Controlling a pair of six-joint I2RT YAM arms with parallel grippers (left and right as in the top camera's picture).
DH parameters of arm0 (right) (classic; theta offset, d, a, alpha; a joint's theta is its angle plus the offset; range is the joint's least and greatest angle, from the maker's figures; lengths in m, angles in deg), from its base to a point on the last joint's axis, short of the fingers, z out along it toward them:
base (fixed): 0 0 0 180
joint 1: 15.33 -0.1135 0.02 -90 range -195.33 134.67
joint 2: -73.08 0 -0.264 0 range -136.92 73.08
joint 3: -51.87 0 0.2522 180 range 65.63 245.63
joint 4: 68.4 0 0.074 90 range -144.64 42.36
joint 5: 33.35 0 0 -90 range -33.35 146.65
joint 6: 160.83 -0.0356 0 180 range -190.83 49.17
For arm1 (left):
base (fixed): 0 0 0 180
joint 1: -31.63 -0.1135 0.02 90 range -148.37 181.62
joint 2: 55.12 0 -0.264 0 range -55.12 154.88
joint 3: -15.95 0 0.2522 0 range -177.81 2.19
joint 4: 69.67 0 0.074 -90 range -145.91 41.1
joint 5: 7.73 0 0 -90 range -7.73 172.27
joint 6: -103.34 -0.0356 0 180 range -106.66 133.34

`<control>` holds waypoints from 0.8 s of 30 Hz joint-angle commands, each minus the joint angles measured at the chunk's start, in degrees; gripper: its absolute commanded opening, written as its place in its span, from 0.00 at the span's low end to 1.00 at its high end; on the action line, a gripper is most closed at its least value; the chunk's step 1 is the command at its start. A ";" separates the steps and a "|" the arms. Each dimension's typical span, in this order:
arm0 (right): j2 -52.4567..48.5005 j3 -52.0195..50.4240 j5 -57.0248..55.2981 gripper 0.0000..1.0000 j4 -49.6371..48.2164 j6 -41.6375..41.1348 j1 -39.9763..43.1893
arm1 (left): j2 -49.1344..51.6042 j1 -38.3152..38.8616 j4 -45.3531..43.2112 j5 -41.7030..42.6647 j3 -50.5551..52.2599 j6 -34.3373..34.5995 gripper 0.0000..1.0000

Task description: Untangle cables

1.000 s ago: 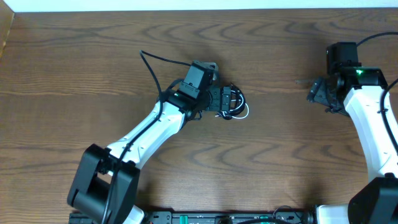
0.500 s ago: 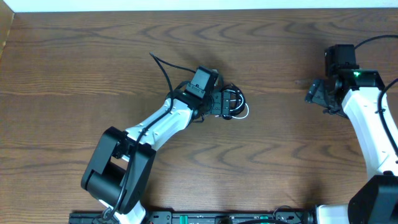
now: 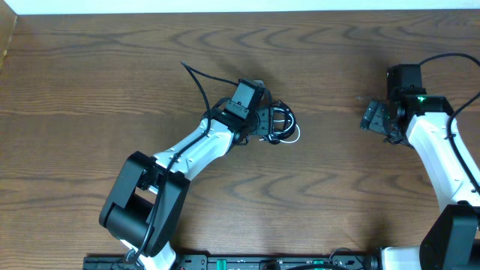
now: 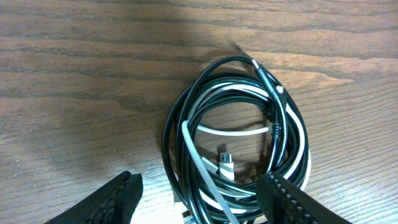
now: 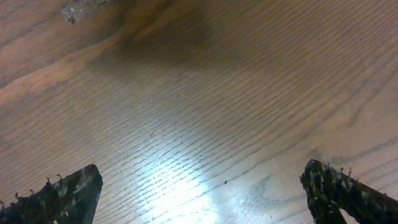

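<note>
Cables (image 4: 292, 134): two, black cable (image 4: 169, 140) and white cable (image 4: 236, 132), lay coiled together. Left gripper (image 4: 200, 183) straddled coil, fingers parted. Right gripper (image 5: 200, 168) gaped wide above table (image 5: 205, 93).

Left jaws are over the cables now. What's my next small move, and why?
Probably close the left gripper on the near edge of the cables. Black and white lie wound together in one coil, flat on the table, and the open jaws straddle that edge. The right gripper is open, off to the side, so a firm hold likely comes first.
</note>
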 commanded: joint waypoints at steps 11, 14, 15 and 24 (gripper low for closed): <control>-0.20 -0.35 0.15 0.99 -0.09 1.31 -0.22 | 3.45 3.65 -0.57 -0.79 -0.59 0.59 0.52; -0.20 -0.35 0.13 0.99 -0.09 1.31 -0.22 | 3.45 4.87 -1.40 -0.81 -0.59 0.57 0.19; -0.20 -0.35 0.13 0.99 -0.09 1.31 -0.22 | 3.45 5.16 -1.68 -0.81 -0.59 0.59 0.08; -0.20 -2.23 0.48 0.99 -1.49 1.25 -0.22 | -2.62 5.25 -1.81 -0.79 -1.25 1.62 0.07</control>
